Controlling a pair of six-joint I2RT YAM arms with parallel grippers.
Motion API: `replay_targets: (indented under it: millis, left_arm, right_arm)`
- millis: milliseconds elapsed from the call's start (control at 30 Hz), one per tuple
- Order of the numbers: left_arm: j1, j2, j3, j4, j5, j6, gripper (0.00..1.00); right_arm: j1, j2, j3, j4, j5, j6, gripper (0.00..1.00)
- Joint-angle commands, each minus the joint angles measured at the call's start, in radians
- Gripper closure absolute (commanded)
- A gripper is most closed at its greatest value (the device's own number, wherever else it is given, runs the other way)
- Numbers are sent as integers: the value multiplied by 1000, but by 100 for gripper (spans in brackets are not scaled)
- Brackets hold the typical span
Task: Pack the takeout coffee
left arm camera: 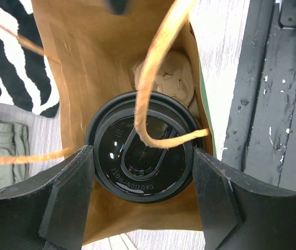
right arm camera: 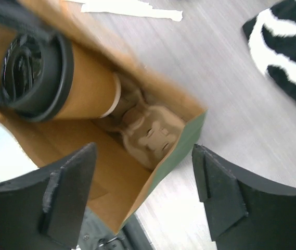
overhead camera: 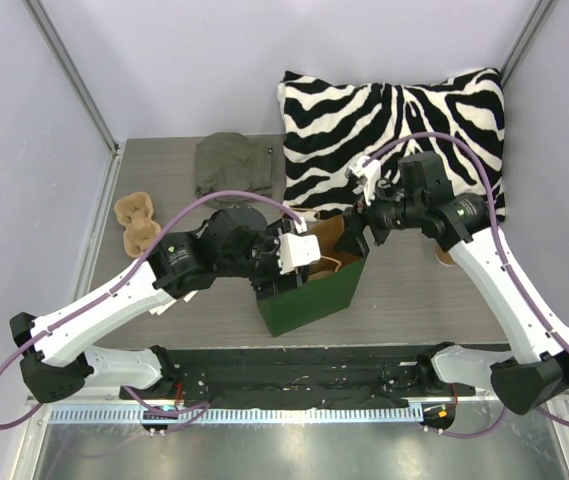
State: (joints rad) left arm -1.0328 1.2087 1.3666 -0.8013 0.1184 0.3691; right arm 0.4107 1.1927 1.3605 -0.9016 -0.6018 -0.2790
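The takeout coffee [left arm camera: 142, 151], a tan cup with a black lid, sits down inside the open green bag [overhead camera: 314, 295]. My left gripper [left arm camera: 143, 198] is over the bag, its fingers [left arm camera: 69, 198] pressed against both sides of the lid. In the right wrist view the takeout coffee [right arm camera: 80, 83] leans inside the bag's brown interior, above a pulp tray [right arm camera: 150, 133] at the bottom. My right gripper [right arm camera: 143, 182] is open at the bag's right rim [right arm camera: 181, 140], which lies between its fingers without touching them. A twine handle [left arm camera: 148, 67] loops across the lid.
A second pulp tray [overhead camera: 136, 222] lies on the table at the left. A folded olive cloth [overhead camera: 234, 165] is at the back. A zebra-striped pillow [overhead camera: 394, 120] fills the back right, just behind the right arm.
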Motion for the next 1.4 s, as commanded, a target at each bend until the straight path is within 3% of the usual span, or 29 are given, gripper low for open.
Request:
replay_targets:
  millis: [0,133,400,733,767,867,900,933,1033,1100,1367]
  left_arm:
    - [-3,-40,-9,57,32,5,83]
    - [-4,-47,-32,71,26,14,83]
    - [-3,-54,-41,74,6,14,83]
    - [0,-51,-81,131,-43,-30,85]
    - [2,-51,-84,140,-49,-36,84]
    - [19,-51,-84,162,-59,-71,84]
    - [25,-49,-74,166,-59,-84,85]
    - [42,-49,-67,165,-54,-97,85]
    - [86,-63,-52,174,-13,-154,85]
    - [105,-72,-49,174,13,-186,84]
    - [180,-67,-61,165,99,-294,85]
  right_arm:
    - [0,88,159,29,-1,-51,15]
    - [2,154,219,24,-26,-143,9]
    - [14,257,308,-25,-145,-256,8]
    - [72,265,262,-46,-156,-347,19]
    - [77,265,250,-37,-153,-350,22]
    - [96,263,233,-19,-135,-354,49]
    - [96,263,232,-14,-135,-353,66]
    - [97,263,230,-10,-133,-350,75]
    - [97,251,215,23,-121,-332,94]
    - [97,234,198,47,-116,-324,99]
    - [100,183,151,96,-136,-328,99]
